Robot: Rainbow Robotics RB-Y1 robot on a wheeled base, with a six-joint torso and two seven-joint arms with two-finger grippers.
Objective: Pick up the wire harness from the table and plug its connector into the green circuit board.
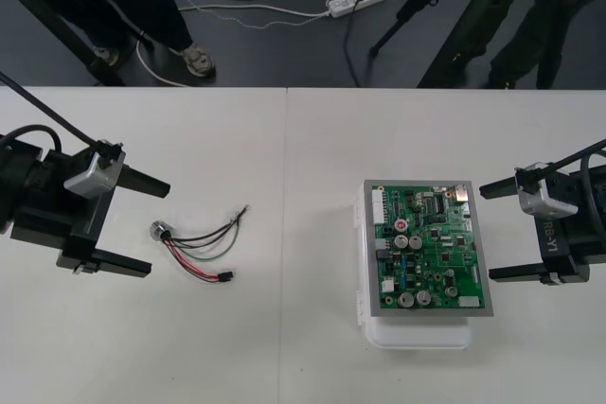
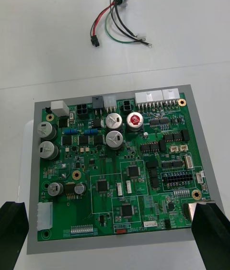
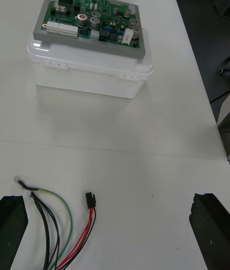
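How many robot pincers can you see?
2. The left pincer stands open by the wire harness; the right pincer stands open beside the green circuit board.

Table [image 1: 189,347] brightly, evenly lit from above. Soft, faint shadow just beside the white base [image 3: 86,76]; small glints on the green circuit board [image 2: 115,155] atop it.

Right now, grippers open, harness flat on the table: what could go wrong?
The harness lies loose, wires fanned; the open left gripper stands by its socket end, so a grab there may leave the plug dangling, hard to aim.
The green circuit board carries tall capacitors beside its connectors; the plug might snag.
The board sits raised on a white base; pushing may shift it unless the right gripper steadies it.
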